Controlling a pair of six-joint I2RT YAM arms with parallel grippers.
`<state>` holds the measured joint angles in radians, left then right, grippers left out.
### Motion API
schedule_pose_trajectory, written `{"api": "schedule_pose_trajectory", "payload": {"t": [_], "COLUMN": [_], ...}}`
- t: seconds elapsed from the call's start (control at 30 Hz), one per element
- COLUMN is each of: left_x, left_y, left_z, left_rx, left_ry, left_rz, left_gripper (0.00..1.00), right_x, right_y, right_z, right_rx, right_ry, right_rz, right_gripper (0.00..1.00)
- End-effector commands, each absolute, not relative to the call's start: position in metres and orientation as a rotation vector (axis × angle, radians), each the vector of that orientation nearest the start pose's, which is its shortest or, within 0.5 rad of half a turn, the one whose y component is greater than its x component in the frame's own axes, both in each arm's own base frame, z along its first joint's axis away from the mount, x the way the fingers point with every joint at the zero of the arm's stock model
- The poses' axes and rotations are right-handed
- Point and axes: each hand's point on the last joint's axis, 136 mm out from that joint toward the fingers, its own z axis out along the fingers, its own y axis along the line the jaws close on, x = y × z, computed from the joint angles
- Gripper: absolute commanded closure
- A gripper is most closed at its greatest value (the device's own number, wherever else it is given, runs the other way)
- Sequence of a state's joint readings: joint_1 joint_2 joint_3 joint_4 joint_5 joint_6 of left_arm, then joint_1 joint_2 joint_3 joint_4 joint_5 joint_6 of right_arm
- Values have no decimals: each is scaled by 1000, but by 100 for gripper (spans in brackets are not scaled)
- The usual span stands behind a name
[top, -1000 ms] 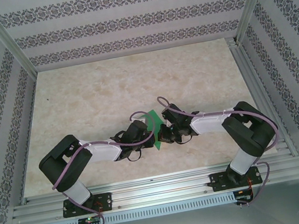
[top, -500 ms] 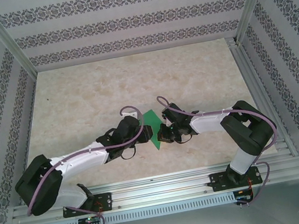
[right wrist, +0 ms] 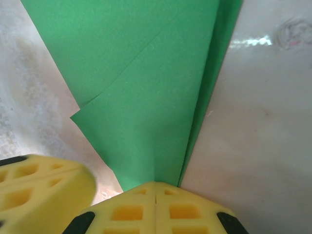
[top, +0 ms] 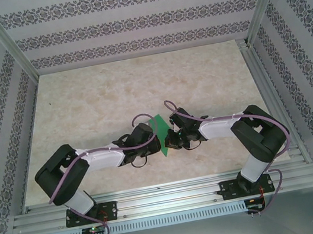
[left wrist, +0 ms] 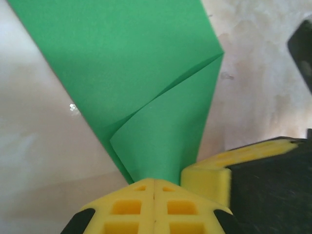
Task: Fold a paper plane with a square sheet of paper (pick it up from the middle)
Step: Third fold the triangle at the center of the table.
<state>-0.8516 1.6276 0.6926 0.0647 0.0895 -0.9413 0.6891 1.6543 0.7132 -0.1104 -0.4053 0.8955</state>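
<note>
The bright green sheet of paper is folded into a narrow pointed shape with overlapping layers. It lies on the table near the middle, between the two grippers. My left gripper is shut on its left side; in the left wrist view the paper runs into the closed yellow fingertips. From the right, my right gripper is shut on it too. In the right wrist view the layered paper enters the closed gripper. The two grippers' pads nearly touch.
The marble-patterned table is walled by patterned panels and aluminium posts. A rail carries both arm bases at the near edge. The right gripper's yellow pad shows in the left wrist view, the left gripper's pad in the right wrist view.
The left arm swung low and out to the left, then came back. Its gripper loosened briefly and shut on the paper again. The paper still lies flat, its shape about the same. The right arm held still.
</note>
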Motion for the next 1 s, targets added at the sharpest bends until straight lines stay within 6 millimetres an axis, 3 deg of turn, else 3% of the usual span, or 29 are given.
{"api": "schedule_pose_trajectory", "payload": {"t": [0.0,0.2,0.43,0.7,0.8,0.97], "left_x": [258,253,246,247,247,246], "left_y": [-317,-305,-295,-298,-299,-296], "left_z": [34,6,4,9,10,13], "left_rx": [-119,-167,-184,-172,-180,-246], "left_ry": [2602,2674,2676,2666,2664,2635], "left_rz": [-926,-833,-818,-838,-849,-894], "left_gripper": [100,100,100,100,100,100], "right_x": [226,231,221,205,201,205], "right_y": [273,278,297,302,306,295], "right_z": [7,24,57,31,28,33], "right_rx": [148,125,59,139,143,221], "right_ry": [2915,2869,2779,2824,2830,2772], "right_rz": [961,1011,1167,1175,1177,1169], "right_gripper": [94,93,91,92,93,95]}}
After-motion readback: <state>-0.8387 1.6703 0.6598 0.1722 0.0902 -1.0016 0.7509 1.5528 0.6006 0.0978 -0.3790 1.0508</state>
